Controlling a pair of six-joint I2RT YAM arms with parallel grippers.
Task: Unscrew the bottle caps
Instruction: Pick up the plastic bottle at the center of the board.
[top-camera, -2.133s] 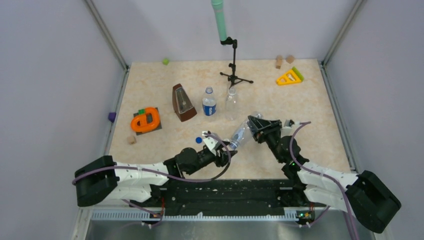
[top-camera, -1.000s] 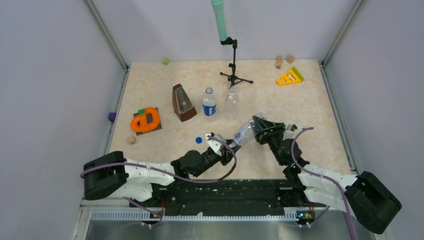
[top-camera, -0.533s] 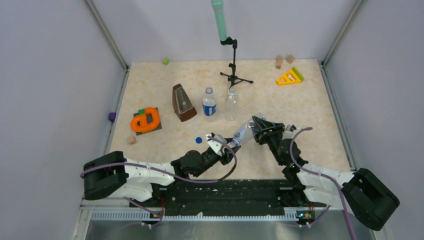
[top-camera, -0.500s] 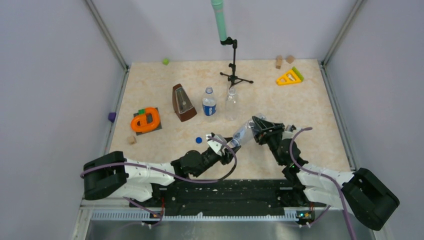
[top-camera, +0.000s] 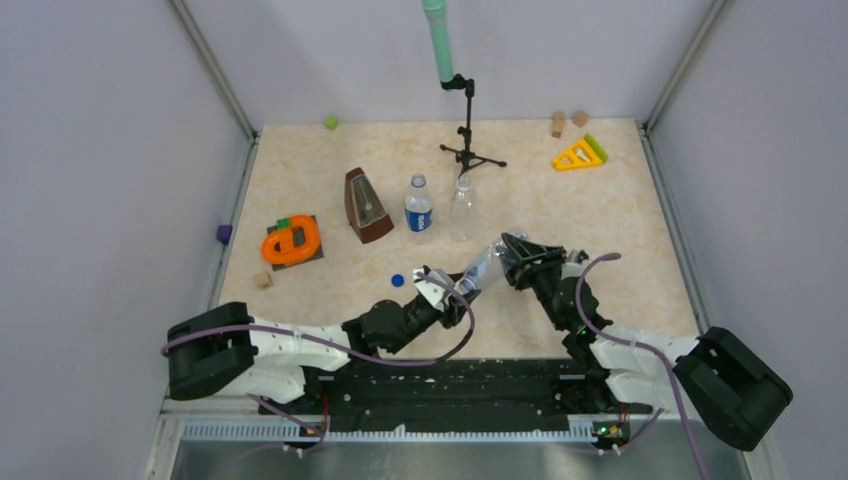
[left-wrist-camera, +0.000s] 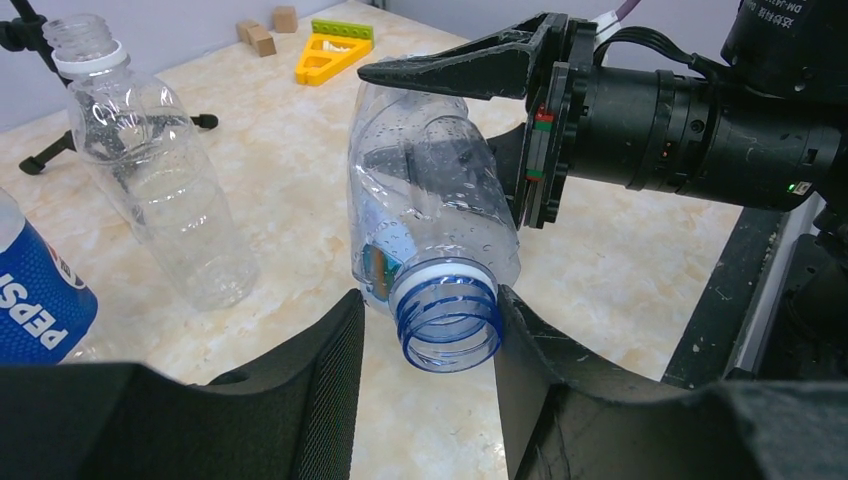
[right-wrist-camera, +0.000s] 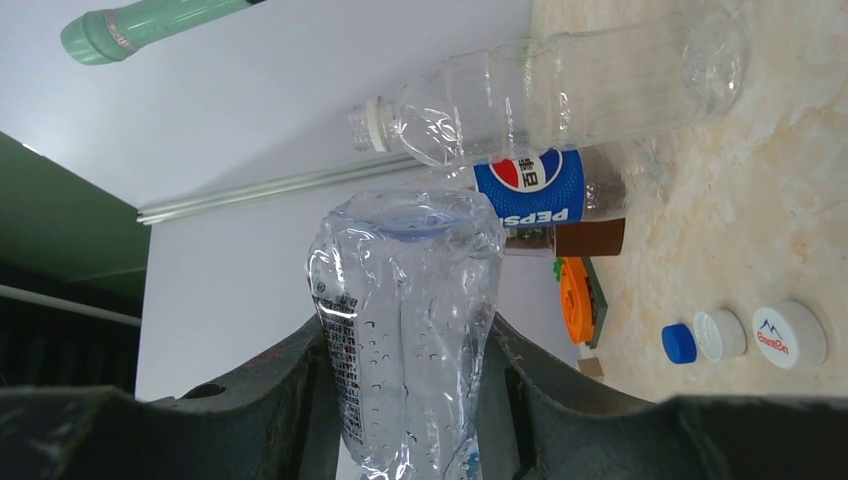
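My right gripper (top-camera: 512, 252) is shut on the body of the bluish bottle (top-camera: 485, 266) and holds it tilted above the table, neck toward my left gripper (top-camera: 443, 291). In the left wrist view the bottle's neck (left-wrist-camera: 447, 318) is open and capless. It sits between my open left fingers (left-wrist-camera: 330, 370) and touches the right one. In the right wrist view (right-wrist-camera: 408, 330) a dark blue cap (right-wrist-camera: 679, 343) and two white caps (right-wrist-camera: 720, 334) lie together on the table. The blue-and-white labelled bottle (top-camera: 418, 208) and the plain clear bottle (top-camera: 462, 210) stand mid-table; the clear one is capless (left-wrist-camera: 85, 40).
A brown metronome (top-camera: 366, 205) stands left of the bottles and an orange toy (top-camera: 291, 241) lies further left. A microphone stand (top-camera: 468, 130) is behind them. A yellow triangle (top-camera: 578, 153) and wooden blocks (top-camera: 557, 123) are at the back right. A small wooden block (top-camera: 263, 280) lies near left.
My left arm has shifted right and its gripper stays at the bottle's neck. My right gripper with the bottle has stayed nearly in place.
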